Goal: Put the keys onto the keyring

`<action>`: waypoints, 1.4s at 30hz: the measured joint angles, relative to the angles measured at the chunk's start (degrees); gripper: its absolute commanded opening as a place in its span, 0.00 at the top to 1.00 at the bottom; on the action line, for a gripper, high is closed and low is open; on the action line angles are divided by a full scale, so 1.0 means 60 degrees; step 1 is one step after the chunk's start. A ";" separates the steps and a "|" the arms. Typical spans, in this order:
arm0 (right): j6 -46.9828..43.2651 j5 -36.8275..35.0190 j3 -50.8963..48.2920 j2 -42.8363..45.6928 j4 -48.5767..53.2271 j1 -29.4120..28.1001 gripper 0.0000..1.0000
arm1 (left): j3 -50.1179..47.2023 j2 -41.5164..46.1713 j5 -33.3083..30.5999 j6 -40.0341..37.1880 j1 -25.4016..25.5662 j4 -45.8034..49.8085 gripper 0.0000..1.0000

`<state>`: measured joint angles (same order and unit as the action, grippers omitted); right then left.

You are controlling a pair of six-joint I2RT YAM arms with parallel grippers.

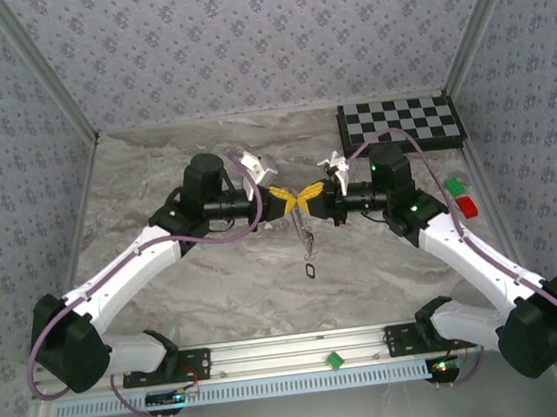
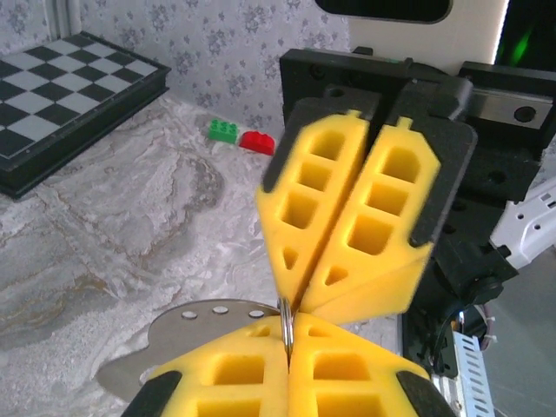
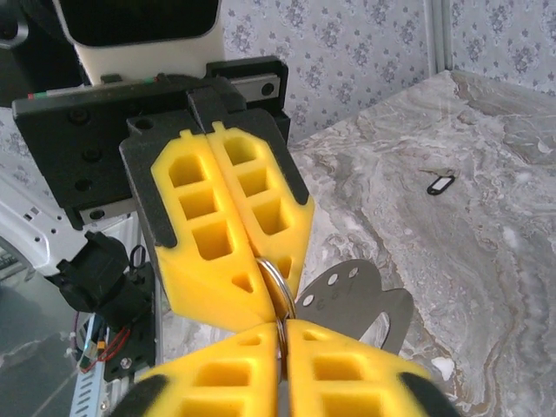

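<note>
Above the middle of the table my left gripper (image 1: 285, 200) and right gripper (image 1: 311, 196) meet tip to tip. Both are shut on the keyring (image 2: 287, 318), a thin grey wire loop held edge-on between the yellow pads. In the right wrist view the keyring (image 3: 277, 280) curves up out of my right gripper (image 3: 280, 328) into the left fingers (image 3: 228, 228). A flat grey metal piece with small holes (image 3: 358, 300) hangs at the ring, also in the top view (image 1: 304, 228). One key with a dark oval head and whitish centre (image 1: 310, 266) lies on the table below (image 3: 440, 184).
A black-and-white chessboard (image 1: 400, 124) lies at the back right. A green brick (image 1: 454, 186) and a red brick (image 1: 468, 207) sit near the right arm. A small green block (image 1: 333, 360) rests on the front rail. Patterned walls enclose three sides.
</note>
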<state>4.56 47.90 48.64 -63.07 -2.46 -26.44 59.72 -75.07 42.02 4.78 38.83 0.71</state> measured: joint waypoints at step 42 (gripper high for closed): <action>-0.0270 -0.5257 -0.1617 0.0656 -0.0827 -0.2495 1.00 | -0.1341 0.1257 -0.4936 0.0149 0.1592 -0.1920 1.00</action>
<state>2.94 16.36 38.94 -59.13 -7.42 -41.41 51.68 -67.53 12.40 5.67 48.38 -10.81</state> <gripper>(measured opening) 0.099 0.045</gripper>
